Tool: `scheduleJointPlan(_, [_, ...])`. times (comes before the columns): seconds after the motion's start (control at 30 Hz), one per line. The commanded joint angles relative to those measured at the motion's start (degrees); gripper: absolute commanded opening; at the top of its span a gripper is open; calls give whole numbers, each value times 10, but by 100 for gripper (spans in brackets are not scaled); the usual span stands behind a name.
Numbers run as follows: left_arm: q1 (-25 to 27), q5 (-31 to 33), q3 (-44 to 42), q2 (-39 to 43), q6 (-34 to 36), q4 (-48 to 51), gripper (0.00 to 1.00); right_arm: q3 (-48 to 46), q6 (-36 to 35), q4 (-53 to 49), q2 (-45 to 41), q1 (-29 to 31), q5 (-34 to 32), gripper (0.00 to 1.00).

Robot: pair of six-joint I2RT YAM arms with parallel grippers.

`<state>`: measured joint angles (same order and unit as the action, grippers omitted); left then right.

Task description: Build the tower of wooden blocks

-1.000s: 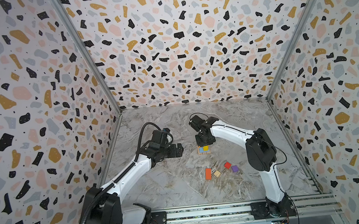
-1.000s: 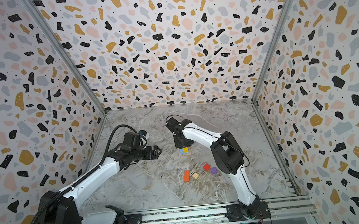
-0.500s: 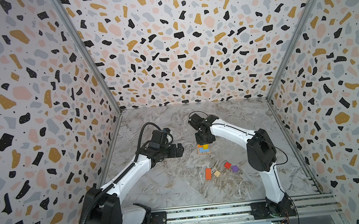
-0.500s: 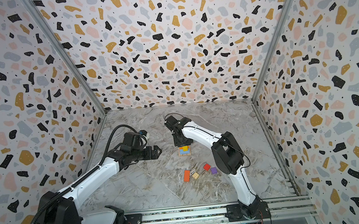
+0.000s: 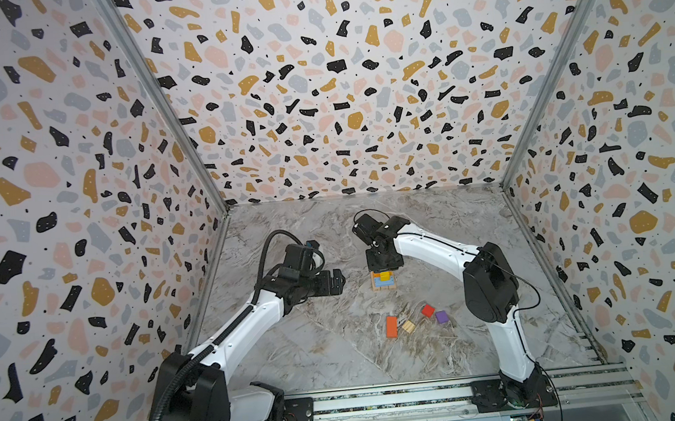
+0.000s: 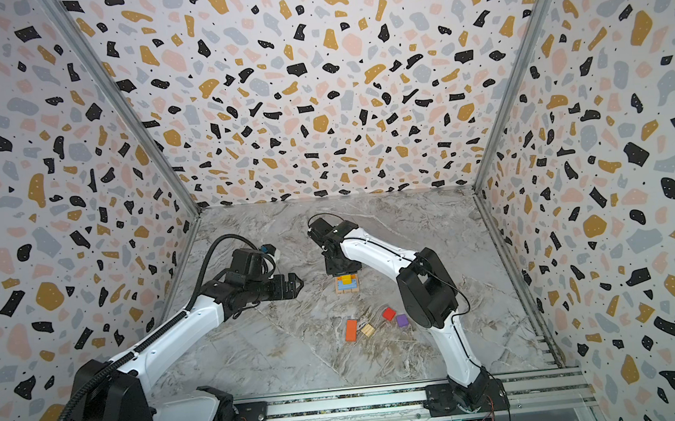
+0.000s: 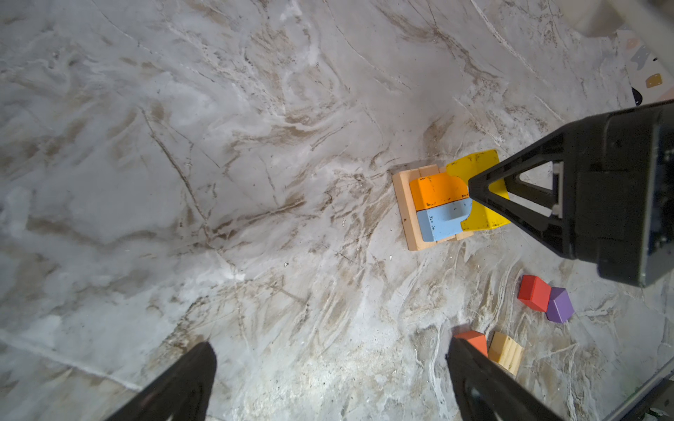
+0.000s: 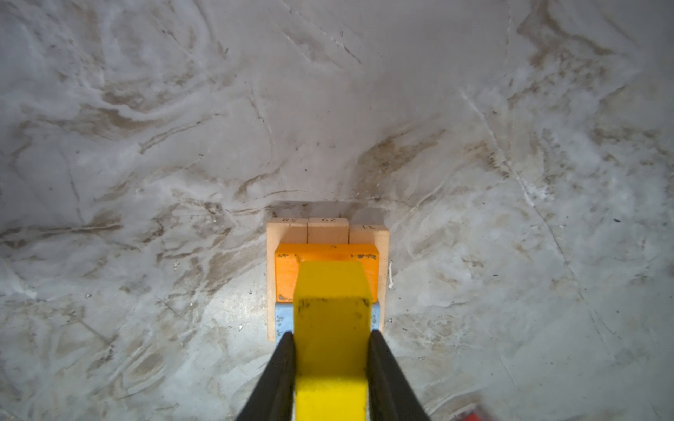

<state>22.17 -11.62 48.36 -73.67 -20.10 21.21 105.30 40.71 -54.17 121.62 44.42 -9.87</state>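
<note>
The right claw (image 8: 330, 340) is clamped on the yellow block (image 8: 330, 291), gripping its two long sides, and holds it over the tower (image 7: 430, 204). The tower stands near the middle of the tabletop (image 5: 339, 344). So far it is three tan blocks (image 8: 326, 231) side by side, with an orange block (image 8: 288, 277) and a blue block (image 7: 437, 222) laid across them. The step in hand looks like setting the yellow piece as the third layer.

To do it well, the yellow block should straddle the seam between orange and blue, centred and square to them. It should go straight down until it lies flat before the claw lets go. Whether it already touches the layer below cannot be told. The release should be gentle and the lift vertical, since a sideways drag could shift the loose layers.

The right arm (image 5: 435, 249) reaches forward with its wrist bent steeply down over the tower. The left arm (image 5: 245, 323) stretches out low, and the left claw (image 5: 338, 281) hangs wide open and empty just beside the tower. The orange oblong (image 5: 391, 326), tan cube (image 5: 408, 326), red cube (image 5: 428, 310) and purple cube (image 5: 442, 317) lie loose nearer the front.
</note>
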Motion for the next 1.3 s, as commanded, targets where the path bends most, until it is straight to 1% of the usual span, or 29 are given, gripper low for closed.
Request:
scheduleJointPlan(0.0, [-4, -5, -2, 5, 11, -13, 100, 16, 7, -12, 4, 3, -4, 24])
scheduleJointPlan(1.27, [-4, -7, -4, 6, 10, -14, 100, -2, -9, 3, 11, 7, -14, 24])
